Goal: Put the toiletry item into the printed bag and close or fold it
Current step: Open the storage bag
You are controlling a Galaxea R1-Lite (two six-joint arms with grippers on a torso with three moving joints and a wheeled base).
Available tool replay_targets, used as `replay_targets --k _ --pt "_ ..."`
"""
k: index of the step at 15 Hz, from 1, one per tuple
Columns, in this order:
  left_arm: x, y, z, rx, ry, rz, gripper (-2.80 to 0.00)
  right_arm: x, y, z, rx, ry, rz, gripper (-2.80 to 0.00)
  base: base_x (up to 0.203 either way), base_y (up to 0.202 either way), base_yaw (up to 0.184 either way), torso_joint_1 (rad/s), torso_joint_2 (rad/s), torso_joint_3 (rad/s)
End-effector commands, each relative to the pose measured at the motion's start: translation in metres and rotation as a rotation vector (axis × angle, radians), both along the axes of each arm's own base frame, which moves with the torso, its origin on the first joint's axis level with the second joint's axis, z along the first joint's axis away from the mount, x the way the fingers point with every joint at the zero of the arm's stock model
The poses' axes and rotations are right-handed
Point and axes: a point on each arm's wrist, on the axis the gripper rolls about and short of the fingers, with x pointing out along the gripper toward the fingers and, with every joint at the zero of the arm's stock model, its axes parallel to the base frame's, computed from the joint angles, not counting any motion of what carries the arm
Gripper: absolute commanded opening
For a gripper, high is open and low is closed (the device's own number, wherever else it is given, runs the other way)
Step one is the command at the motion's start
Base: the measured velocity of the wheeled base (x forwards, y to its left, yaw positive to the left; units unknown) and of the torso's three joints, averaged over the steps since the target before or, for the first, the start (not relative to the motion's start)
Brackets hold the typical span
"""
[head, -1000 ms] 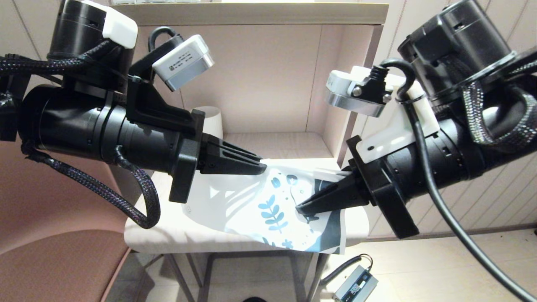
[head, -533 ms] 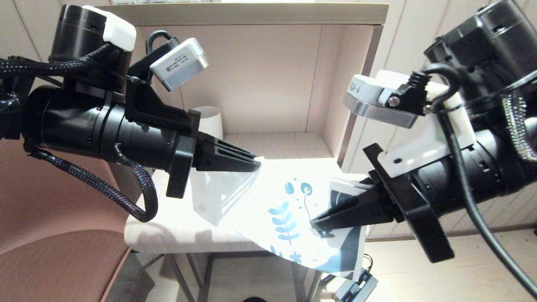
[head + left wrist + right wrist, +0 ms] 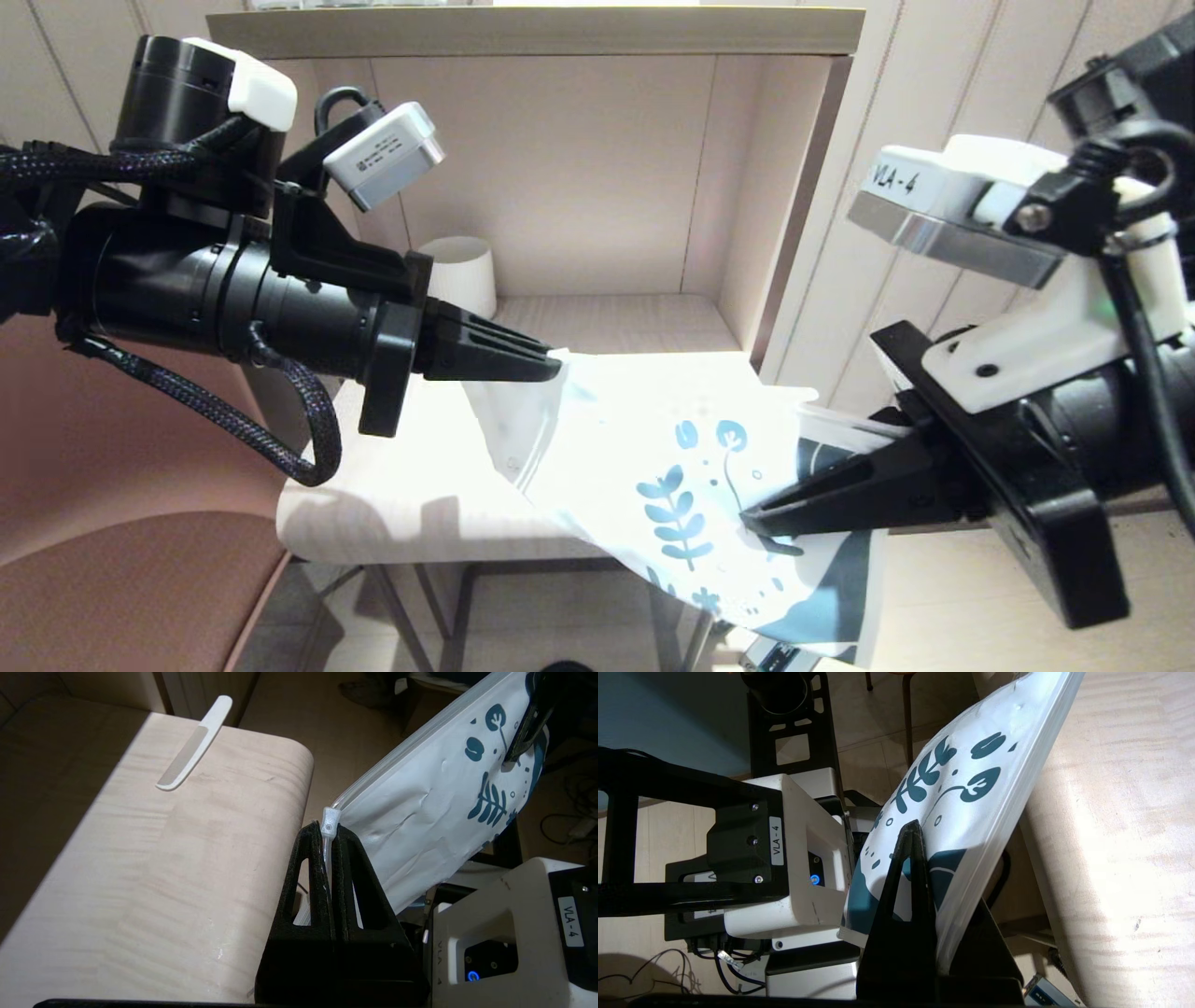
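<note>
both jaws clamped on printed bag [image 3: 644,439] | left gripper [image 3: 330,828] pinches zipper end, right gripper [image 3: 756,520] leafy end | comb [image 3: 194,744] lies on counter [image 3: 154,858] beyond bag | tip: keep it taut

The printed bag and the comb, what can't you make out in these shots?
- Head view: the comb is hidden; it shows only in the left wrist view, on the table.
- Printed bag: its lower end is cut off by the head view's bottom edge.
- Whether the bag's mouth is open: unclear; the left gripper covers its slider end.

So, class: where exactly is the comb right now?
In the left wrist view, the comb lies flat on the pale wooden table near its far edge, outside the printed bag and untouched by either arm.
</note>
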Motion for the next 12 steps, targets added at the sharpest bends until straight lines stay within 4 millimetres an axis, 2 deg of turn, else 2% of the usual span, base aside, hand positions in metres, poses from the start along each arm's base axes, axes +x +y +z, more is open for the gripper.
replay_targets --k 1,12 --pt "0.001 0.001 -0.001 0.001 0.005 0.001 -2.80 -0.007 -0.006 0.002 0.009 -0.009 0.004 -2.80 0.000 0.000 0.000 0.000 0.00 0.000" --pt "0.006 0.007 -0.007 -0.005 0.032 0.000 -2.80 -0.028 -0.028 0.006 0.033 -0.043 -0.011 -2.80 0.000 0.000 0.000 0.000 0.00 0.000"
